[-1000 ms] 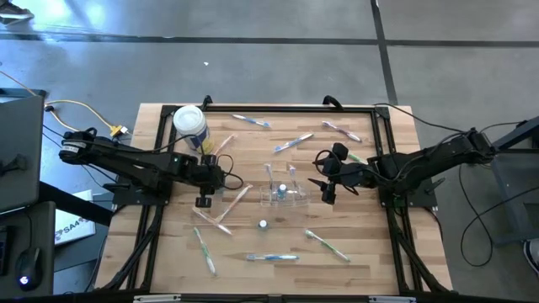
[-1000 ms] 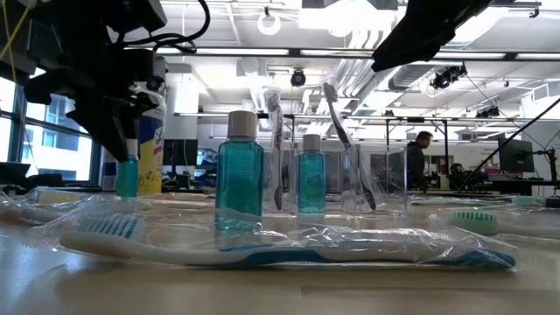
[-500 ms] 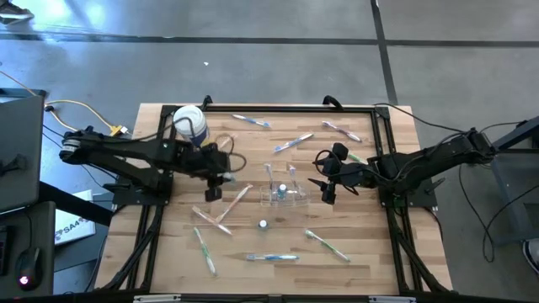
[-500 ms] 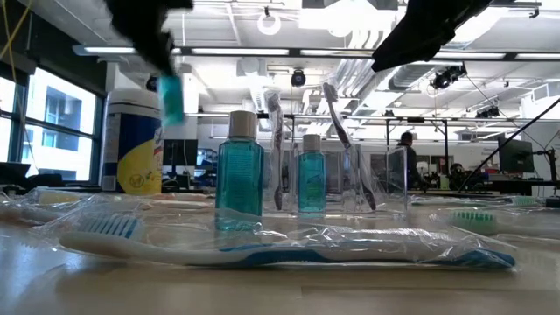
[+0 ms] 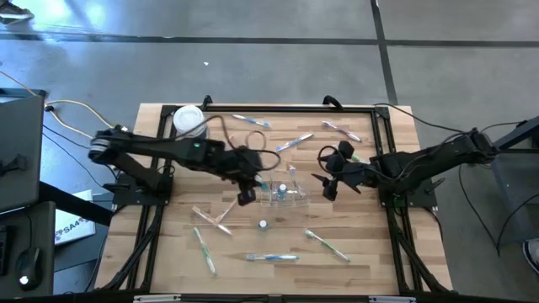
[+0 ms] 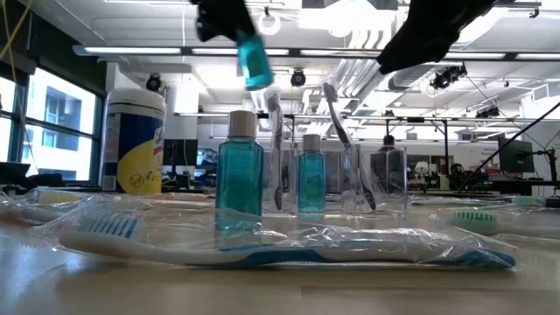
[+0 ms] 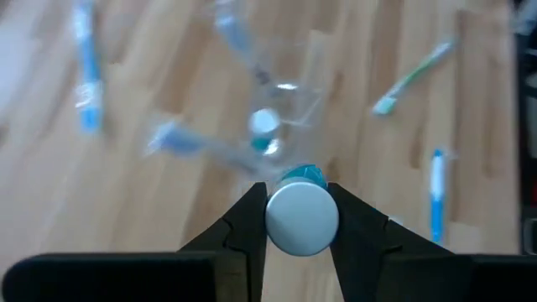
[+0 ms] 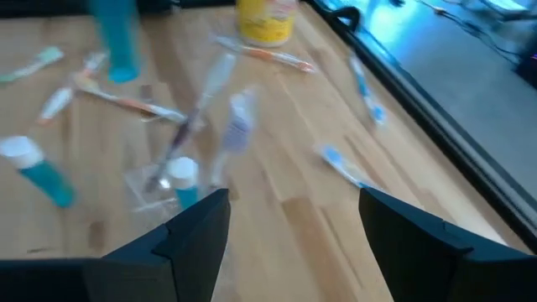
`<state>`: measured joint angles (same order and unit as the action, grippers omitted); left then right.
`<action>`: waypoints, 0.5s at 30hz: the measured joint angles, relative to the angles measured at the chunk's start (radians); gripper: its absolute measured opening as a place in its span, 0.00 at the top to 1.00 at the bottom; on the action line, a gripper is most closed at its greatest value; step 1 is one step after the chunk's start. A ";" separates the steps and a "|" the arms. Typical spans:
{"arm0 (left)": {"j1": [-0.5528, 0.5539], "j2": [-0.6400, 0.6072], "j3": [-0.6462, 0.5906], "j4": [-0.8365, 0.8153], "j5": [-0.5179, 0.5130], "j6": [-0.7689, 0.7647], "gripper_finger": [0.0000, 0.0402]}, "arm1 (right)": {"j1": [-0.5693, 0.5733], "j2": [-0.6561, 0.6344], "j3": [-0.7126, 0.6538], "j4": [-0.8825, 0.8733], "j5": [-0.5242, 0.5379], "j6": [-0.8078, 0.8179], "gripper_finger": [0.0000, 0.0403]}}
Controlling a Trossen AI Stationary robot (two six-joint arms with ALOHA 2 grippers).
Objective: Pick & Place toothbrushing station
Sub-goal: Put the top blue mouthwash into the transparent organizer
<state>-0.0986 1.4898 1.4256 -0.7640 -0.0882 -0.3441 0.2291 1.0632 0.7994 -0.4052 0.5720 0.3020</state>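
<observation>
A: Table [image 5: 168, 244] first: wooden top, toothbrushes scattered all over it, clear cup [image 5: 285, 195] near the middle, two brushes and a teal bottle already standing in it.

B: Arms?

A: Left gripper [image 5: 245, 196] is clamped on a small teal bottle [image 7: 300, 216] by its white cap, held in the air just beside the cup on its left. Low view shows the bottle [image 6: 255, 59] tilted, above the cup's rim level.

B: Right one?

A: Right gripper [image 5: 330, 188] waits just right of the cup, jaws wide apart, holding nothing.

B: So the step is dropping the bottle in the cup?

A: My guess, yes. To do it well: bring the bottle over the cup mouth, straighten it up, lower it into a gap clear of the brushes, then release. The cup looks light, so a sideways bump could tip it.

B: Other stuff?

A: Yellow-label canister [image 5: 189, 120] at the far left corner, one more teal bottle [image 5: 263, 224] standing near the cup.
</observation>
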 joint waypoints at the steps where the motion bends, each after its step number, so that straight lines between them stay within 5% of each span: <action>1: 0.000 0.026 0.014 0.011 0.014 0.011 0.77 | 0.000 -0.004 0.000 -0.010 0.017 0.015 0.36; 15: 0.000 0.204 0.086 0.216 0.053 0.065 0.77 | 0.000 -0.028 0.000 -0.115 0.062 0.098 0.36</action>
<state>-0.0982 1.6939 1.5112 -0.5480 -0.0348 -0.2793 0.2291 1.0348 0.7994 -0.5200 0.6342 0.3996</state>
